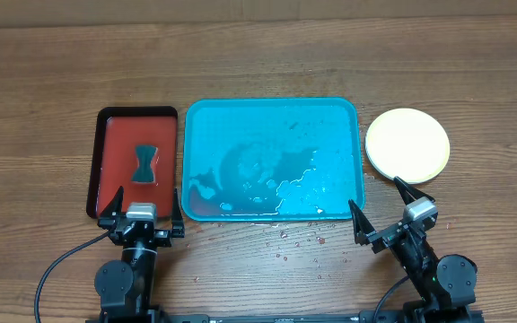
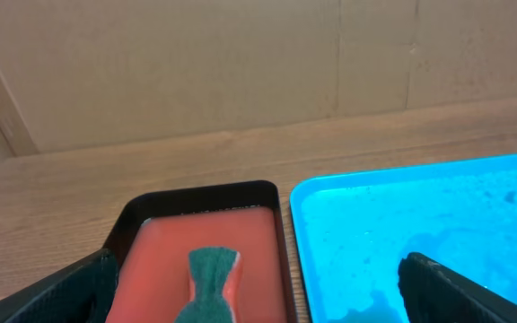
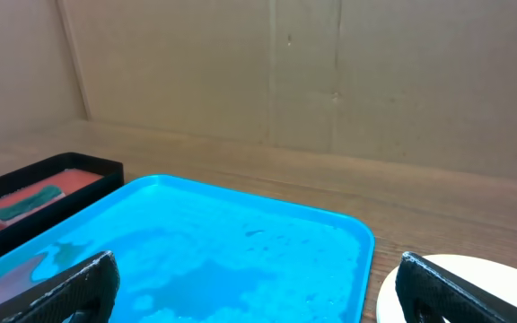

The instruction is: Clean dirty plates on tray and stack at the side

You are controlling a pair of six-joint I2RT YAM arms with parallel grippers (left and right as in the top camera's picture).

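- While the plates (image 1: 407, 144) lie on the worktop (image 1: 474, 72) just right of the tray (image 1: 240, 126), we make out only the top, yellow-green-rimmed one.
- The tray holds pooled water.
- Left of it, a sponge (image 1: 145, 162) lies in a red tray (image 1: 137, 111).
- We see the left fingers (image 1: 110, 208) and right fingers (image 1: 357, 222) spread wide, holding nothing.
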